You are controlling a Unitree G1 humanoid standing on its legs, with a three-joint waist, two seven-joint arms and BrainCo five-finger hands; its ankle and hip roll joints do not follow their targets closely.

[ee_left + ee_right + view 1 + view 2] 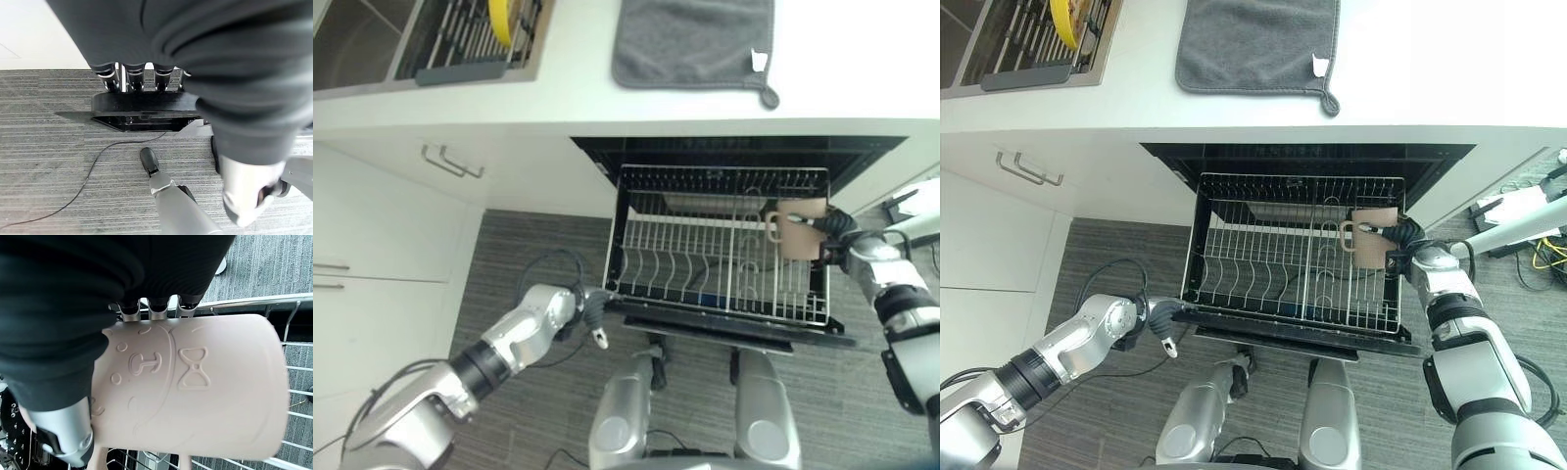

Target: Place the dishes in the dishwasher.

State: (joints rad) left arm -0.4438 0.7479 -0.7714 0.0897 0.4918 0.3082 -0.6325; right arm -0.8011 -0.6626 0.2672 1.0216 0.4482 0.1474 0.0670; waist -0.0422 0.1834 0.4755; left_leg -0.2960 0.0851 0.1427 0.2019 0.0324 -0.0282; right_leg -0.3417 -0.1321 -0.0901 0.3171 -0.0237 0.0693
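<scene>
Left eye view: right hand [830,231] at right of frame, fingers curled round a beige mug [796,227], thumb on its side. Mug held over the right rear corner of the pulled-out dishwasher rack [636,240], handle pointing frame left; whether it touches the wires can't be told. Right wrist view: mug [195,387] shows raised bow and dot relief, fingers [159,303] wrapped over its far side, rack wires behind. Rack sits over the open dishwasher door [744,333], centre frame; black tub opening behind it under the white table [568,88]. Left hand [594,315] low, centre-left, at the door's left front corner; left wrist view shows its fingers [134,76] reaching over the door's black edge [142,105], tips hidden, so grip can't be told. Grey mat [695,41] on table, upper centre. Sink rack [470,39] upper left holds a yellow plate [499,20] on edge. White cabinets [372,235] at left, grey striped floor [529,245] below.
</scene>
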